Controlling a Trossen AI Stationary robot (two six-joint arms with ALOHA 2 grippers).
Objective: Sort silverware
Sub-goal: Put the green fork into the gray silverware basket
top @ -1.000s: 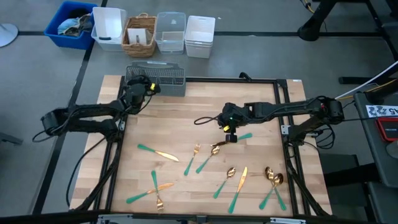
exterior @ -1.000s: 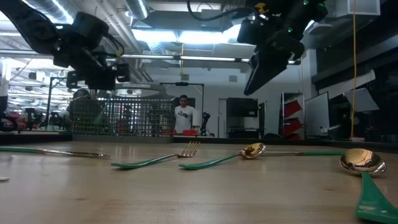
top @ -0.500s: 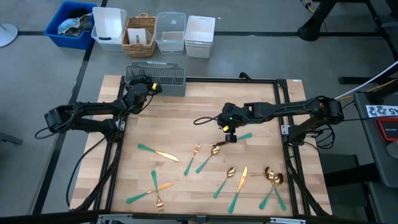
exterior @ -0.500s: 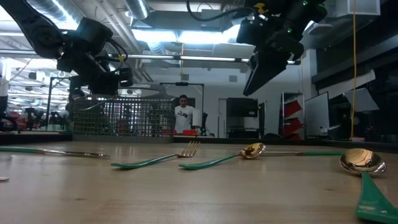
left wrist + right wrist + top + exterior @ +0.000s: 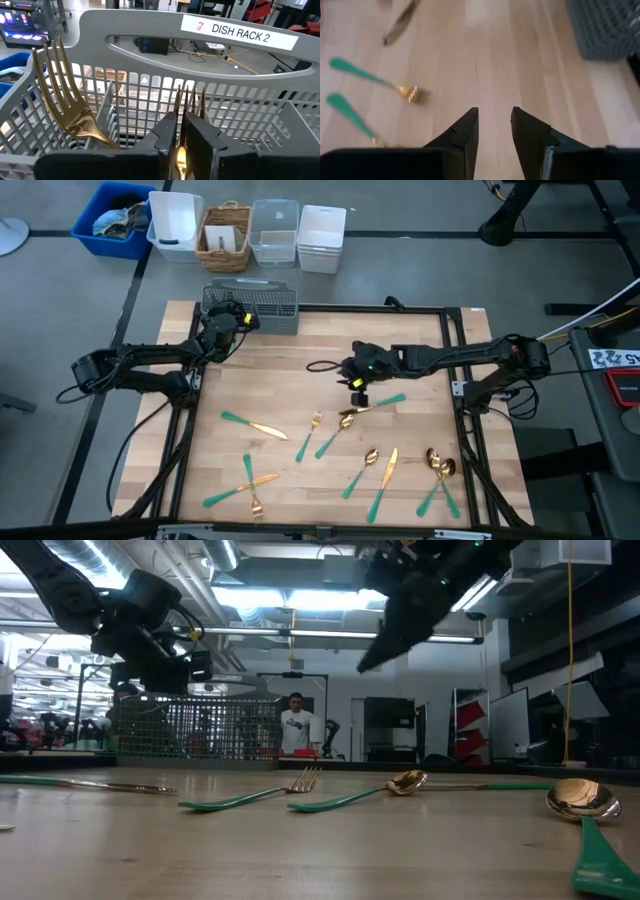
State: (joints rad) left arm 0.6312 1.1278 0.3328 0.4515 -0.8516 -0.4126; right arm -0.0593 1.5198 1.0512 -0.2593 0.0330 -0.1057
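Bins, a wire rack and a workshop room surrounded a pale wooden table.

The butcher-block table had a black frame around its edges and stood on a grey floor. At its far edge sat a grey slotted dish rack, labelled "DISH RACK 2" on its handle. Beyond the table, on the floor, a row of containers stood side by side: a blue bin holding crumpled items, a white bin, a wicker basket, a clear plastic tub and a white tub. Seen level across the table, a person in a white shirt stood far back in the room under bright ceiling lights.
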